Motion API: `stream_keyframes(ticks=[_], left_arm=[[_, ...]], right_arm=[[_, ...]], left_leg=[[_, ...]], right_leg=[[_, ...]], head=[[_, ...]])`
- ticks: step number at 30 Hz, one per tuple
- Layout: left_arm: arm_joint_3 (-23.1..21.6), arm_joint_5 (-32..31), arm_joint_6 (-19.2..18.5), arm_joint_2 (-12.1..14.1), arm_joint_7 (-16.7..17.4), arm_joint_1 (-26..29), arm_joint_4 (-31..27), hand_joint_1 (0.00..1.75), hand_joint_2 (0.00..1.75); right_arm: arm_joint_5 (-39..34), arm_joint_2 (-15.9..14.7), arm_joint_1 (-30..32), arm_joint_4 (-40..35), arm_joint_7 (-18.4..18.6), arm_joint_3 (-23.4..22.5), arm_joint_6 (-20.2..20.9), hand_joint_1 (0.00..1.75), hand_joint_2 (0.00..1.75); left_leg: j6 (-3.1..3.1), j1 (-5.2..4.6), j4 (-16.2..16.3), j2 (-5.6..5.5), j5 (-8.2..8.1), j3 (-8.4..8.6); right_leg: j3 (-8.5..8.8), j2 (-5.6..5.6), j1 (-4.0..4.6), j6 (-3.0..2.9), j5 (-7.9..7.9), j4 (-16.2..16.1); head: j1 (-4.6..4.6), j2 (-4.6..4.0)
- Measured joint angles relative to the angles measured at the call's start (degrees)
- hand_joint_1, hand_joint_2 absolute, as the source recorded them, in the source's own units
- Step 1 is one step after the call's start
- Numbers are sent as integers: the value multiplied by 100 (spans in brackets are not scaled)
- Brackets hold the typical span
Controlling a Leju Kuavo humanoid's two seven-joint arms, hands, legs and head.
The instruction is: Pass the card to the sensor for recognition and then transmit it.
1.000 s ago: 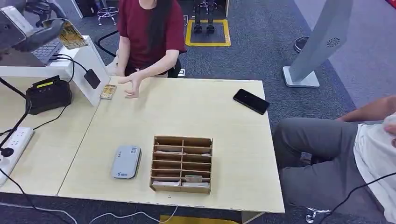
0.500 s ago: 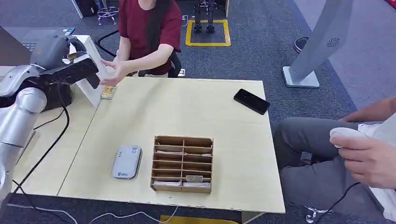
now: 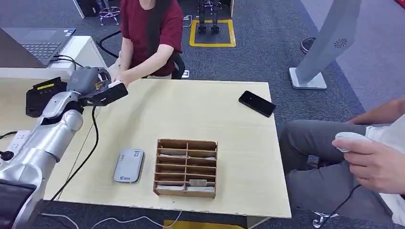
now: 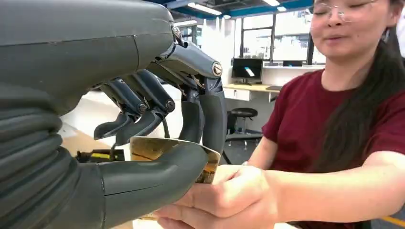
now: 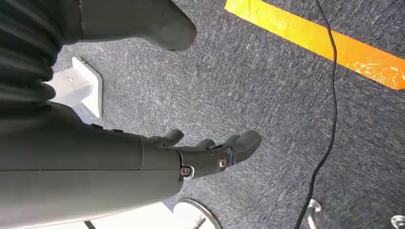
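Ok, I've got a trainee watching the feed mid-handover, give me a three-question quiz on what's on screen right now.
1. True or false: the left hand holds the card.
2. Who else touches the card? A) the person in red B) the seated person C) nobody
3. Fill in: the black phone lies on the ____ .

Key: 1 true, pinched between thumb and fingers. 2 A, that person's hand is on it. 3 table.

Left arm (image 3: 45, 136): silver segmented shell with a black cable alongside. Left hand (image 4: 143, 143): grey ribbed cover, thick grey thumb, darker fingers (image 4: 210, 119) with silver screws.
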Motion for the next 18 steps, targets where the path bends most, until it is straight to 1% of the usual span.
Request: stream_keyframes(ticks=[3,4,5,15,16,18], left_arm=[[0,-17,0,-61,-31,0,111,175,175],[2,-26,0,-79,-50,3,146,40,175],[4,-35,0,-94,-55,7,173,12,175],[116,-28,81,-135,-131,95,273,12,175],[120,-28,83,-138,-131,100,277,0,175],[125,-28,87,-138,-138,106,284,0,175]], right_arm=[[0,2,0,0,-11,13,-7,0,175],[0,4,1,0,-11,15,-11,0,175],[0,4,1,0,-11,15,-13,0,175],[0,11,11,0,-11,35,-17,0,175],[0,11,12,0,-11,39,-17,0,175],[0,11,13,0,-11,52,-17,0,175]], left_leg=[[0,-1,0,0,0,-1],[0,0,0,0,0,-2],[0,0,0,0,0,-3],[0,0,0,-2,0,-3],[0,0,0,-2,0,-3],[0,0,0,-2,0,-3]], right_leg=[[0,0,0,0,0,0],[0,0,0,0,0,0],[-1,0,0,0,0,0],[-1,-1,0,0,0,0],[-1,-1,0,0,0,0],[0,-1,0,0,0,0]], head=[[0,-2],[2,0],[2,0],[2,0],[0,0],[0,0]])
